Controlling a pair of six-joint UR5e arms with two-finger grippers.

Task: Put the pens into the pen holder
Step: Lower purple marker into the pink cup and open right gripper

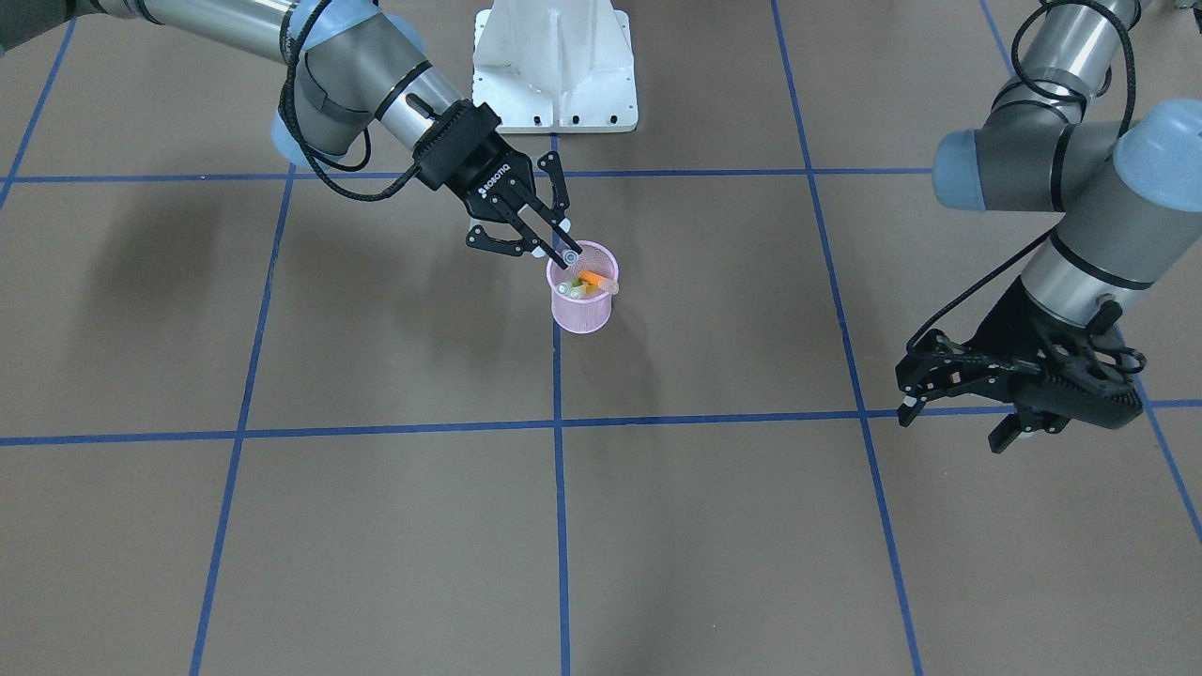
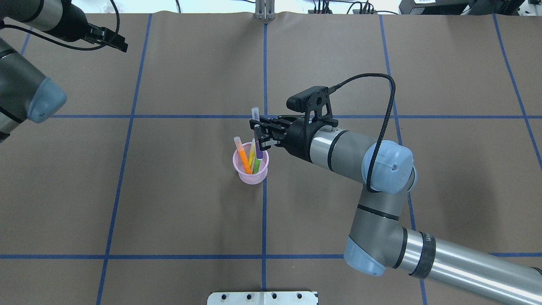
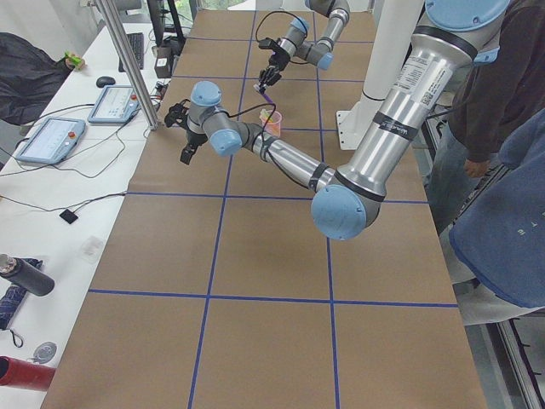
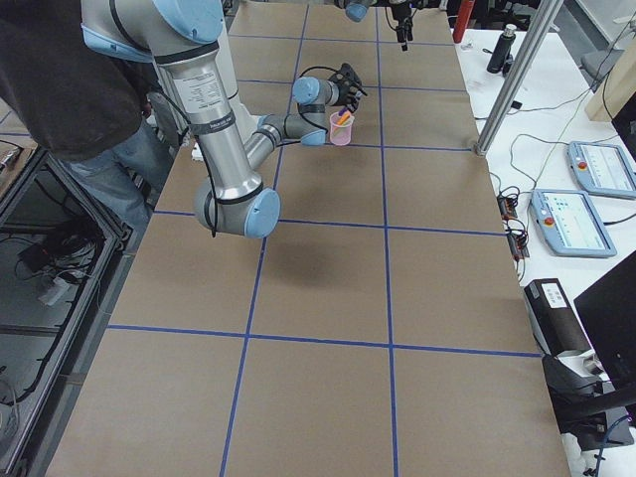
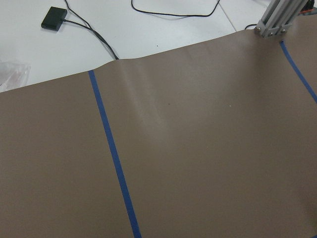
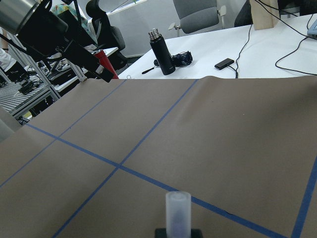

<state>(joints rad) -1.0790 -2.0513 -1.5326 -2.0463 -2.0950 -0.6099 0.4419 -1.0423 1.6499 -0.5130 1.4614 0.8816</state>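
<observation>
— So, what is in the cup (image 2: 250, 178)?
— The orange, yellow and green pens (image 2: 255, 165), all leaning inside with their pale caps up. The purple pen (image 2: 255, 116) stands nearly upright with its lower end inside the rim. The right pincer (image 2: 257, 135) is clenched on its shaft above the rim.
— And the left pincer (image 1: 953, 422)?
— Released, with its fingers spread, hovering over the desk (image 1: 376, 526) well apart from the cup.
— Do the views tell different things?
— Yes. From across the desk you look down into the cup, so the pens show mostly as cap ends. The overhead view shows their length and lean instead. The right wrist view catches only the purple pen's whitish cap at its bottom edge, with a black bottle (image 6: 162, 57) on a white bench beyond. The left wrist view has brown paper, tape lines (image 5: 115, 153) and a small black box (image 5: 53, 17) with its cable.
— And the surface and the room?
— Brown paper covers the desk, marked into a grid with blue tape, and the cup sits just beside one line. The side views show control tablets (image 3: 53, 141) on white benches. A person (image 4: 70, 79) in dark clothes stands by the robot's white mount (image 1: 556, 66).
</observation>
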